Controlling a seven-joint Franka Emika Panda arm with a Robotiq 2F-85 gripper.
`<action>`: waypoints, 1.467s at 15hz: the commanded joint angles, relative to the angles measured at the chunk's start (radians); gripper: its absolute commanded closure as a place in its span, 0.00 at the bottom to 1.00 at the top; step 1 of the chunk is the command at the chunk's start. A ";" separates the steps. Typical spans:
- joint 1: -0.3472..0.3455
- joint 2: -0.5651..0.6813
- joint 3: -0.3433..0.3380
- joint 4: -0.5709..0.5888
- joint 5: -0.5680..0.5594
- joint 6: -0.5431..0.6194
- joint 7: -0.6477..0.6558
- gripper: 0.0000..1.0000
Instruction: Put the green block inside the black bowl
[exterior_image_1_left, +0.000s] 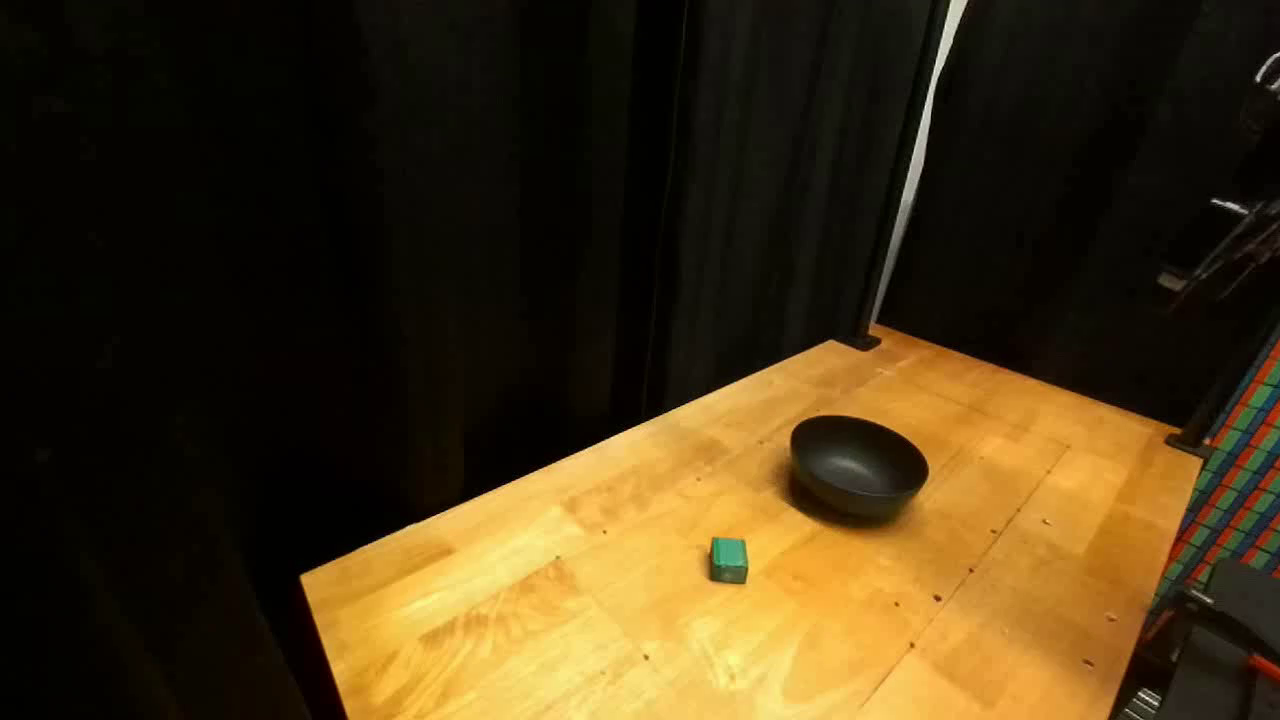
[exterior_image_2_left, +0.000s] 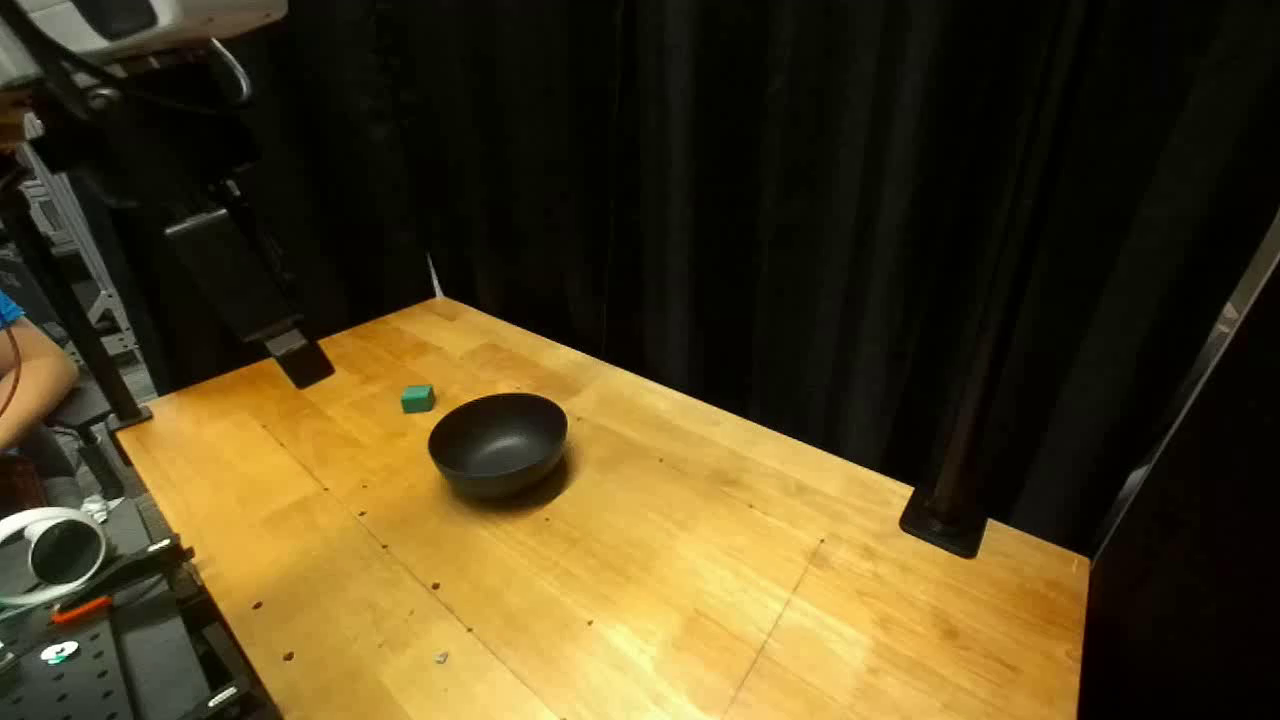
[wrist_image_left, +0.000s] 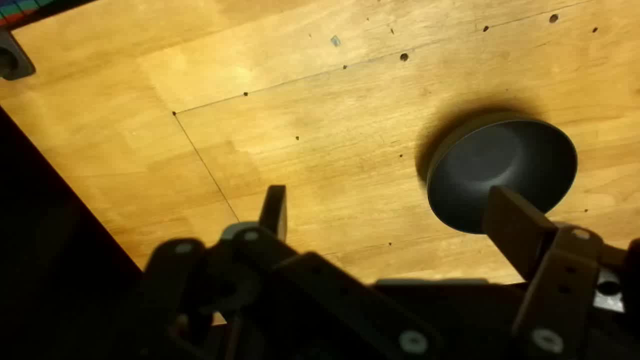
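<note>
The block (exterior_image_1_left: 729, 562) sits on the wooden bench (exterior_image_1_left: 540, 640). In both exterior views it is near the bowl (exterior_image_2_left: 498, 448), but apart from it, with a bit of wood showing between them. The bowl is black and stands upright, open at the top. In the wrist view, the end effector (wrist_image_left: 387, 200) is spread wide: its fingers (wrist_image_left: 273, 207) are far apart, and the bench shows between them. One finger hides a bit of the bowl's rim there. In an exterior view, the end effector hangs in the air, under the white robot arm (exterior_image_2_left: 200, 15). A dark curtain (exterior_image_2_left: 730, 200) hangs behind the bench.
</note>
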 joint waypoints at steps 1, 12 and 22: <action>0.000 0.001 0.000 0.000 0.001 -0.007 0.000 0.00; 0.083 0.102 0.143 0.044 0.011 -0.047 0.100 0.00; 0.296 0.622 0.375 0.261 0.013 0.172 0.300 0.00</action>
